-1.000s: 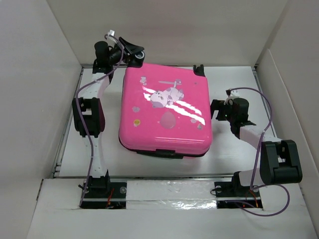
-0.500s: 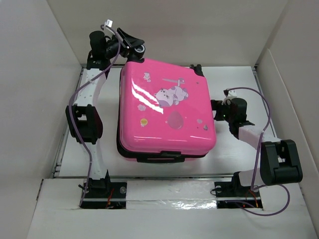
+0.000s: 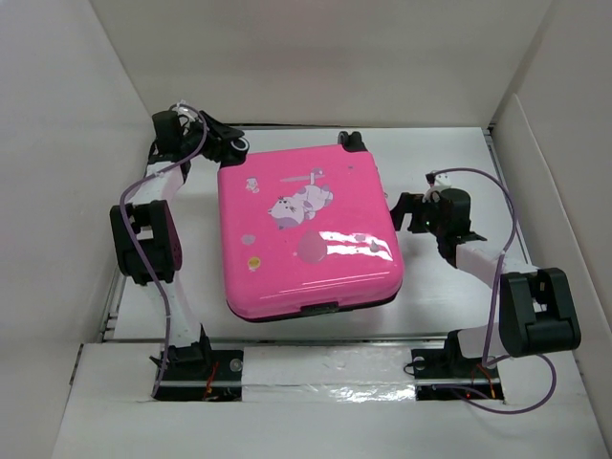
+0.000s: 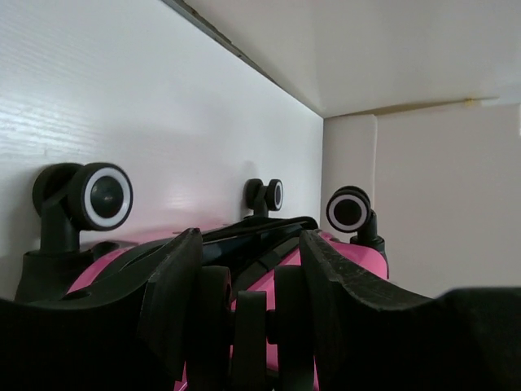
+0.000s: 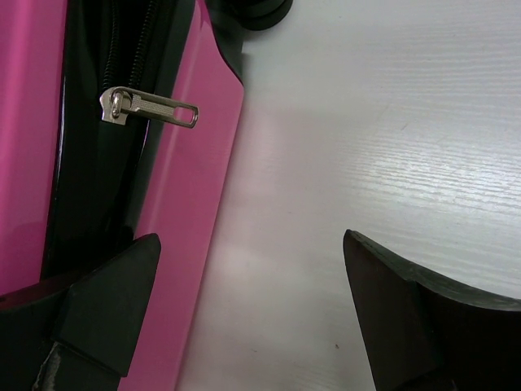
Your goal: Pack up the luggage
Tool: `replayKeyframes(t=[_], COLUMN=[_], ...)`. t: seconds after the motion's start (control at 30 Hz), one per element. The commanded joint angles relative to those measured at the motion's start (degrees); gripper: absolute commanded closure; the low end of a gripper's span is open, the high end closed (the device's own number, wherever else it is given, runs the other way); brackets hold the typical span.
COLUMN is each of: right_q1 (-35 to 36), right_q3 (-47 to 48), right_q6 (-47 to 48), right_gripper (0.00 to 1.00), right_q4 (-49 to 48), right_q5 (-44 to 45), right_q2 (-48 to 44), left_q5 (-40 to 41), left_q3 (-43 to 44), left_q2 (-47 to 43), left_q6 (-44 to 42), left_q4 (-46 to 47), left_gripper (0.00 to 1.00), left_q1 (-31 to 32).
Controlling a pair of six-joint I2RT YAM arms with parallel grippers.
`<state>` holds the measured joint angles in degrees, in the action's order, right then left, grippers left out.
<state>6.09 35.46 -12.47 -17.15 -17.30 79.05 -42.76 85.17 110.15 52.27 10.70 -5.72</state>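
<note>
The luggage (image 3: 306, 229), a bright pink hard-shell case with a cartoon print, lies closed and flat on the white table (image 3: 440, 296). At its far left corner my left gripper (image 3: 229, 145) is shut on one of its black wheels (image 4: 248, 326); in the left wrist view the jaws (image 4: 250, 244) press on both sides of that twin wheel. Other wheels (image 4: 104, 196) (image 4: 350, 210) stick up beyond it. My right gripper (image 3: 397, 212) stands open just off the case's right side. In the right wrist view the right gripper (image 5: 251, 244) spans bare table beside the pink shell (image 5: 183, 212), near the silver zipper pull (image 5: 151, 108).
White walls close in the table on the left (image 3: 57, 191), at the back (image 3: 316, 57) and on the right (image 3: 564, 191). A taped white ledge (image 3: 325, 368) runs along the near edge between the arm bases.
My left gripper has moved left and down with the wheel in it. The luggage has turned with it and settled flatter on the table. The right arm has barely moved.
</note>
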Motion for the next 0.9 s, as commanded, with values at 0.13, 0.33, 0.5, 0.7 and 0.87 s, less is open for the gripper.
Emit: replayKeyframes(t=[0.13,0.33,0.5,0.7,0.87], right_q1=[1.38,1.91,1.91,1.91,1.91], right_q3=[0.22,0.92,1.10,0.57,-1.36], right_q6=[-0.36,-0.01,0.08,-0.10,-0.98], right_gripper=[0.00,0.00,0.00,0.00,0.02], right_q4=[-0.70,0.27,0.36,1.06,0.80], right_q5=[1.30,1.74,1.74,2.36,3.67], right_q2=[-2.40,-2.49,-1.79,-3.89,-6.88], left_q5=[-4.78,-6.19,-4.96,-4.17,-3.55], left_q3=[11.59,14.85,20.91,27.94,30.77], left_q2=[1.47,0.69,3.74,10.77,13.34], left_q6=[-0.33,2.48,-0.06,-2.43,-5.34], left_q4=[4.94,6.97,0.40,-5.32,-9.64], left_gripper=[0.96,1.00,1.00,1.00,1.00], left_q1=[0.53,1.06,1.58,1.06,0.44])
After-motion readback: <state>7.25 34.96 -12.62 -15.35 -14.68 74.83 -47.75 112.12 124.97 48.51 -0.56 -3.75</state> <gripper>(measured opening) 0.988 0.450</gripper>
